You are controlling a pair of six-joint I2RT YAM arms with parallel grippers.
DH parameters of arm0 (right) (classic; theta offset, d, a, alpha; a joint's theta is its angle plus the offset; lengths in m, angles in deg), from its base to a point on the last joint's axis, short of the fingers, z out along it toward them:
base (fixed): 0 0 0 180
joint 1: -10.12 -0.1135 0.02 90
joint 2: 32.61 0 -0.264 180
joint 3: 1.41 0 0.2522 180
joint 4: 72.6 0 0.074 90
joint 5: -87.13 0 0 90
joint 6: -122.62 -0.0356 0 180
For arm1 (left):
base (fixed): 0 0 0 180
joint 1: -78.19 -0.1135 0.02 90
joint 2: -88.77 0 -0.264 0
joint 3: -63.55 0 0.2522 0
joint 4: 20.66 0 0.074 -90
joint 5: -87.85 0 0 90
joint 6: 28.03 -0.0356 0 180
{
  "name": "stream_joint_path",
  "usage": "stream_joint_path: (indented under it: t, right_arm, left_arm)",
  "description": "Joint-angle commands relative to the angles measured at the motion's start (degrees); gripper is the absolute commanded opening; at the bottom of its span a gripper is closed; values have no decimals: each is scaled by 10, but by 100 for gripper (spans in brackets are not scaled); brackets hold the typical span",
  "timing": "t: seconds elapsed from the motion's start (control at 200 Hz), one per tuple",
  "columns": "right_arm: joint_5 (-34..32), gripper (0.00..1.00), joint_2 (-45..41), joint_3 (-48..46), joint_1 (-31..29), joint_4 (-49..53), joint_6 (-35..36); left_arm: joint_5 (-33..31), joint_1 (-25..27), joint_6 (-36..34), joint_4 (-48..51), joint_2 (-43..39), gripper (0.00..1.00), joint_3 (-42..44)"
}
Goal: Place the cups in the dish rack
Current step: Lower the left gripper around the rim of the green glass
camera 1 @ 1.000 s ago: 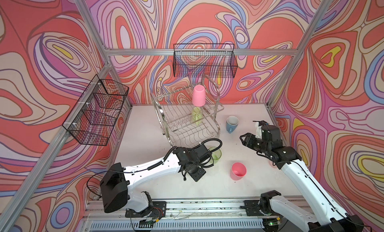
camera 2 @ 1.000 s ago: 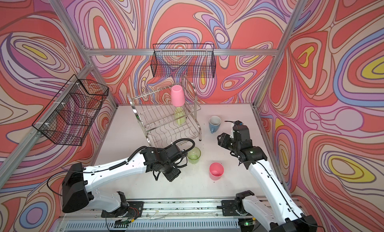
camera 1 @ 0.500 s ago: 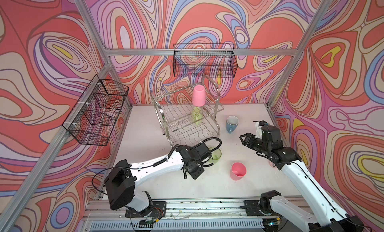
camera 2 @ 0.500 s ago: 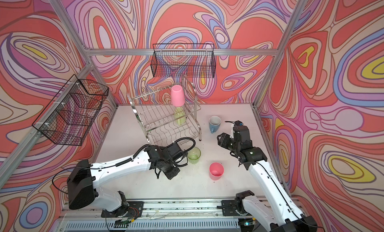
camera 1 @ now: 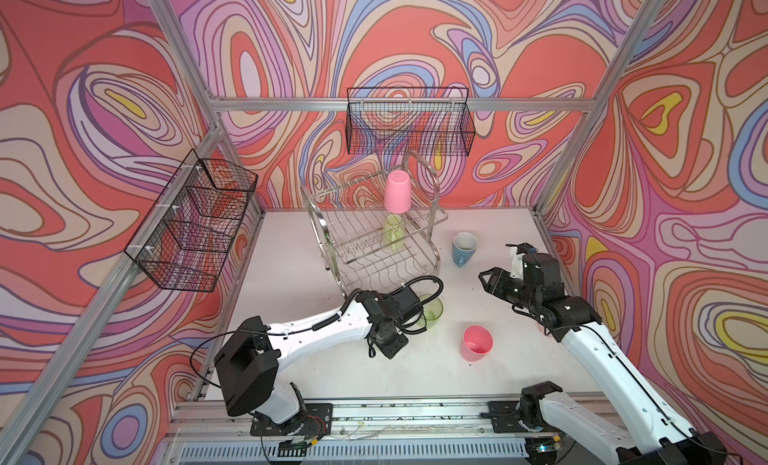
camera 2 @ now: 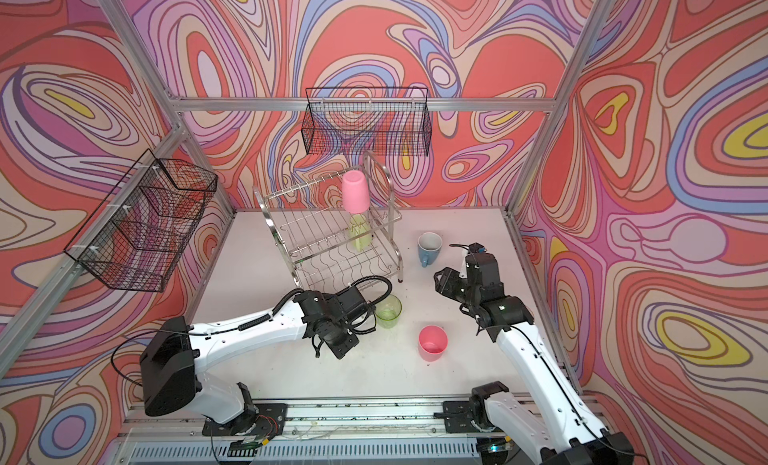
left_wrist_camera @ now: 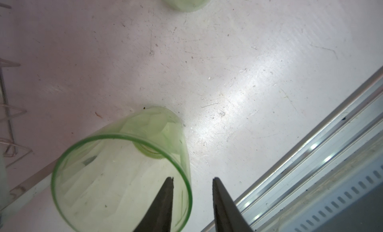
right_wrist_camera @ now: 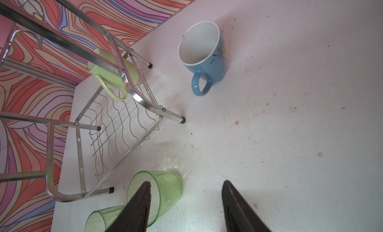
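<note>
Swirling red, pink and lilac walls (camera 1: 124,109) box in a white table (camera 1: 291,284). Both top views show the silver dish rack (camera 1: 353,226) toward the back, a pink tumbler (camera 1: 397,191) upside down on its upper tier and a pale-green mug (camera 1: 392,234) lodged among the wires lower down. To the rack's right a blue mug (camera 1: 464,249) stands on the table. A second pink tumbler (camera 1: 477,344) stands mouth-up nearer the front, and one clear green cup (camera 1: 432,313) sits at the tip of the left arm (camera 1: 324,330), just off the rack's front corner. The right gripper (camera 1: 484,278) hovers near the blue mug, apart from it. From the left wrist, the left gripper (left_wrist_camera: 192,179) straddles the rim of a see-through green cup (left_wrist_camera: 116,179), jaws partly apart, one finger inside and one outside, neither visibly pressing the wall. From the right wrist, that arm's jaws stand wide with nothing between them, the blue mug ahead on the table.
</note>
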Motion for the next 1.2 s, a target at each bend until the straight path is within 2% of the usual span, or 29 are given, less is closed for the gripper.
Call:
stream_joint_path:
  t: [0.0, 0.3, 0.611, 0.932, 1.197]
  right_arm:
    - [0, 57, -6, -9, 2, -10, 0]
    - [3, 57, -2, -12, 2, -19, -1]
    - [5, 56, 2, -7, 2, -21, 1]
    - [3, 56, -2, -7, 2, -24, 1]
    - [3, 56, -9, -5, 2, -23, 1]
  left_arm:
    - [-16, -4, -2, 11, 7, 34, 4]
    - [-26, -4, -1, 13, 14, 31, 8]
    - [-38, -4, 2, 23, 16, 20, 4]
    - [-38, -2, 15, 35, -21, 5, 5]
    - [-40, 9, 22, 37, -63, 3, 11]
